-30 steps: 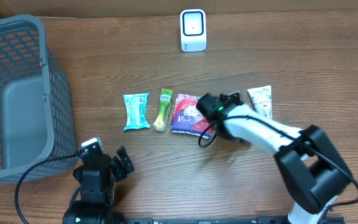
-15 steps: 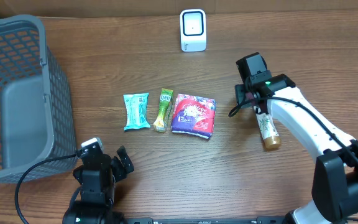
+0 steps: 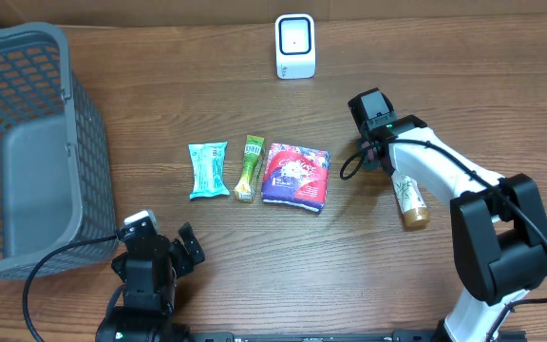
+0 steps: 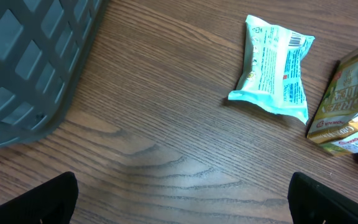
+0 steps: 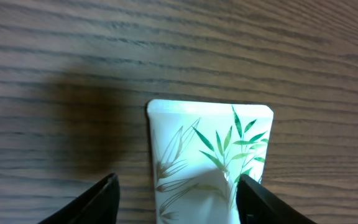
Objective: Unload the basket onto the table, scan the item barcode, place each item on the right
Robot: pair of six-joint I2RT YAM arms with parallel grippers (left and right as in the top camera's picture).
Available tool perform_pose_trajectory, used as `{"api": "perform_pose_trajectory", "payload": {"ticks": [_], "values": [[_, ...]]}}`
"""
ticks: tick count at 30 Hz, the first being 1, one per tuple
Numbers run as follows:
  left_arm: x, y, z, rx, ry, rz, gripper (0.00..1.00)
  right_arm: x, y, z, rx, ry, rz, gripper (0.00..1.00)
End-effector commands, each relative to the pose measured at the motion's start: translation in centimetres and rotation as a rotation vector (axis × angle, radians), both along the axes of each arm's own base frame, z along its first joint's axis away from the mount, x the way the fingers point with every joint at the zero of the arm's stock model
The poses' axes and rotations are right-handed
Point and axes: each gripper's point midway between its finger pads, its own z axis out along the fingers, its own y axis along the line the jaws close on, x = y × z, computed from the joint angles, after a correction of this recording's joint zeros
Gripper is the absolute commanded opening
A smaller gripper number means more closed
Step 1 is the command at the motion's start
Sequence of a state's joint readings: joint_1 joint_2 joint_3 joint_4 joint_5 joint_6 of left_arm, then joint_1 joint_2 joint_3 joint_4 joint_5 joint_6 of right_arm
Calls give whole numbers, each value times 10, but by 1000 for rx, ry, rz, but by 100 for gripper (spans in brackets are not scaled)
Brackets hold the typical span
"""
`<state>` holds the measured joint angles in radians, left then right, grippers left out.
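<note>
A white barcode scanner (image 3: 294,46) stands at the back of the table. In a row at the middle lie a teal packet (image 3: 208,169) (image 4: 275,65), a green stick packet (image 3: 251,167) (image 4: 347,99) and a purple packet (image 3: 296,175). To their right lies a white tube with a leaf print and a gold cap (image 3: 409,198) (image 5: 210,149). My right gripper (image 3: 386,150) (image 5: 179,202) is open with its right finger over the tube's flat end and a gap on the left side. My left gripper (image 3: 160,239) (image 4: 182,202) is wide open over bare wood near the front edge.
A large grey plastic basket (image 3: 27,142) (image 4: 30,56) fills the left side of the table. The right arm's black cable loops beside the purple packet.
My right gripper has swung from over the purple packet to the flat end of the tube, and its jaws have narrowed slightly. The left arm has not moved.
</note>
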<state>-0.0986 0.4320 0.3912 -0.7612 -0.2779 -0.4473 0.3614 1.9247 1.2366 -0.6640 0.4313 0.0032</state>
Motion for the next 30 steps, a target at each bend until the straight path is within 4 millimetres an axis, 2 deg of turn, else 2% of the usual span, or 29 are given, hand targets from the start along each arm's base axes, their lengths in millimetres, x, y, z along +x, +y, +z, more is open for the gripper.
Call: {"api": "perform_pose_trajectory", "payload": {"ticks": [1,6,10,16,18,22,25,30], "values": [[0,2,1,-3,-16,24,100,3,-7,-8,-48,13,-2,59],[0,2,1,-3,-16,24,100,-7,-10,-32,-76,86,-1,57],[0,2,1,-3,-16,24,100,-14,-14,-42,-92,128,-2,45],[0,2,1,-3,-16,24,100,-19,-15,-43,-98,147,-2,36],[0,2,1,-3,-16,24,100,-21,-15,-44,-94,157,0,31],[0,2,1,-3,-16,24,99,-25,-10,-45,-70,176,8,6],[0,2,1,-3,-16,24,100,-27,-3,-44,-23,194,-2,4],[0,2,1,-3,-16,24,100,-27,20,-28,112,227,4,4]]}}
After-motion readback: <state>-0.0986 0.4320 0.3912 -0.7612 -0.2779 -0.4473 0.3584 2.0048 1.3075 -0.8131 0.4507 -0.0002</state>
